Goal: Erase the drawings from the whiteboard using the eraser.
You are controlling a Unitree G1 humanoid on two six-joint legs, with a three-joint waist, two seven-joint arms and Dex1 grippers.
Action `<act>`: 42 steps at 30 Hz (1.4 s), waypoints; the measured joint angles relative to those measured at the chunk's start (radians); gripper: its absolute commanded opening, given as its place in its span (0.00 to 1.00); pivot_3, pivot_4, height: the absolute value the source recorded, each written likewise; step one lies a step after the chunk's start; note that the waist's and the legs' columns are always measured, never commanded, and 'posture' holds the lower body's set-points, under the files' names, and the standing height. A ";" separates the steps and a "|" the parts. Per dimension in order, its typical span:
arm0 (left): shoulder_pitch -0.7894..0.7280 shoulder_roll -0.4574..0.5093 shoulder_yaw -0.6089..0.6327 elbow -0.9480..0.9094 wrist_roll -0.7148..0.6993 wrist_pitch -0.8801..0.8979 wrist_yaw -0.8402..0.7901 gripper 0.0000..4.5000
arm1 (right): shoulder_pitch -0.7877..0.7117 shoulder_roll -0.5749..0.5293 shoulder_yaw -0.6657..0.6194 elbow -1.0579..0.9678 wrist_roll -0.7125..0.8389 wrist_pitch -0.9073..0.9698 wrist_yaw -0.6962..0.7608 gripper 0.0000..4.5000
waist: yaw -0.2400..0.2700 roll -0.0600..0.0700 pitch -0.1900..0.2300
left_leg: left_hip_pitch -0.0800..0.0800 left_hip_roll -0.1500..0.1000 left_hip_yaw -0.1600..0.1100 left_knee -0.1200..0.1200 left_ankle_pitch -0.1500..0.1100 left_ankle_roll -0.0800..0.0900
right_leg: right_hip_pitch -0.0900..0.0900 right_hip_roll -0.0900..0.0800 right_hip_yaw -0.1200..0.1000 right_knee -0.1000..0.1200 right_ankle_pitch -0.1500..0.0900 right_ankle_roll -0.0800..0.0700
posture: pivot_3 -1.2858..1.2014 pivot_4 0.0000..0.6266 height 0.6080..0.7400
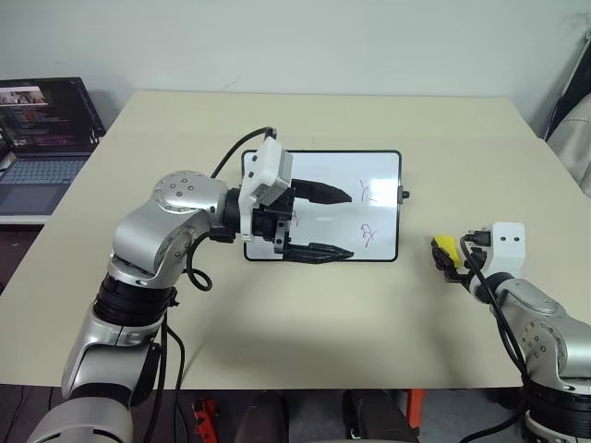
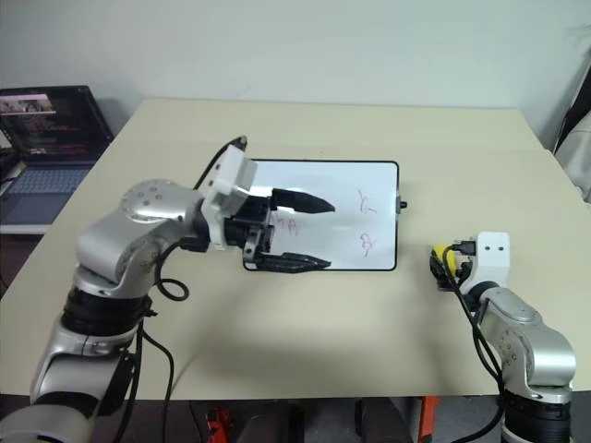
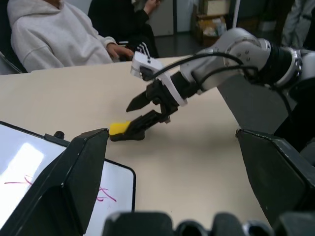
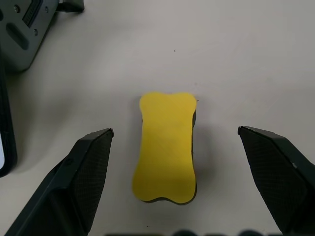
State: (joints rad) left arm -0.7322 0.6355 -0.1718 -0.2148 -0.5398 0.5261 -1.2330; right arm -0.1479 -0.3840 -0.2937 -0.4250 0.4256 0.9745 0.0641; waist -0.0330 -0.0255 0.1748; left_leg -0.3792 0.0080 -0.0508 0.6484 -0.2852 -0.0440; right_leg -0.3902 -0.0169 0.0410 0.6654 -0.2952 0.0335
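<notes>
**Eraser between spread fingers, board still marked**

Head views: the whiteboard (image 1: pixel 379 175) lies flat in the middle of the beige table (image 1: pixel 277 314), with red drawings (image 1: pixel 367 193) on its right half and another group near its left edge, partly behind the left gripper (image 1: pixel 319 221). That gripper hangs over the board's left part, pointing right, its two black fingers spread wide with nothing between them. The eraser (image 1: pixel 444 246) lies on the table to the right of the board, apart from it — the right gripper (image 1: pixel 452 258) is at it, from the near side. A laptop (image 1: pixel 42 138) sits at the far left.

Left wrist view: the right gripper's fingers straddle the yellow eraser on the tabletop, one above, one low beside it. A board corner carries red squiggles. A person (image 3: pixel 54 34) in a pale hoodie sits beyond the table.

Right wrist view: the eraser lies flat between the right gripper's fingers (image 4: pixel 88 172), which stand wide apart — neither touching it.
</notes>
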 measured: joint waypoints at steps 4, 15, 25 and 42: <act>0.061 0.042 -0.007 0.012 0.054 -0.053 -0.024 1.00 | -0.001 0.014 0.000 0.034 -0.013 -0.014 0.000 0.99 | 0.001 0.000 0.000 | 0.000 0.000 0.000 0.000 0.000 0.000 | 0.000 0.000 0.000 0.000 0.000 0.000 | 0.52 0.24 1.00; 0.159 0.078 0.029 0.010 0.076 -0.075 0.016 1.00 | -0.038 0.031 0.022 0.078 -0.044 -0.046 0.013 0.99 | 0.002 0.000 0.000 | -0.001 0.000 -0.001 0.001 0.000 0.000 | 0.000 0.000 -0.001 0.001 0.000 0.000 | 0.52 0.24 1.00; 0.183 0.081 0.046 -0.005 0.076 -0.071 0.048 1.00 | -0.044 0.031 0.051 0.157 -0.093 -0.088 0.029 0.55 | 0.002 0.000 0.000 | -0.001 0.000 -0.001 0.003 0.000 0.000 | 0.000 -0.001 -0.001 0.003 0.000 0.000 | 0.52 0.24 1.00; 0.376 0.101 0.187 -0.035 0.140 0.035 0.352 1.00 | -0.023 -0.061 0.174 -0.046 -0.158 -0.270 0.176 0.29 | 0.000 0.001 0.001 | 0.001 0.000 -0.002 0.015 0.000 0.001 | -0.001 0.000 0.000 0.016 0.000 0.000 | 0.52 0.24 1.00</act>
State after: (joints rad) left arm -0.3562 0.7366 0.0151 -0.2494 -0.4001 0.5609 -0.8811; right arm -0.1707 -0.4455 -0.1197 -0.4710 0.2675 0.7045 0.2401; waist -0.0332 -0.0245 0.1754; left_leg -0.3784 0.0082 -0.0524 0.6630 -0.2854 -0.0433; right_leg -0.3907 -0.0172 0.0412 0.6810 -0.2952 0.0335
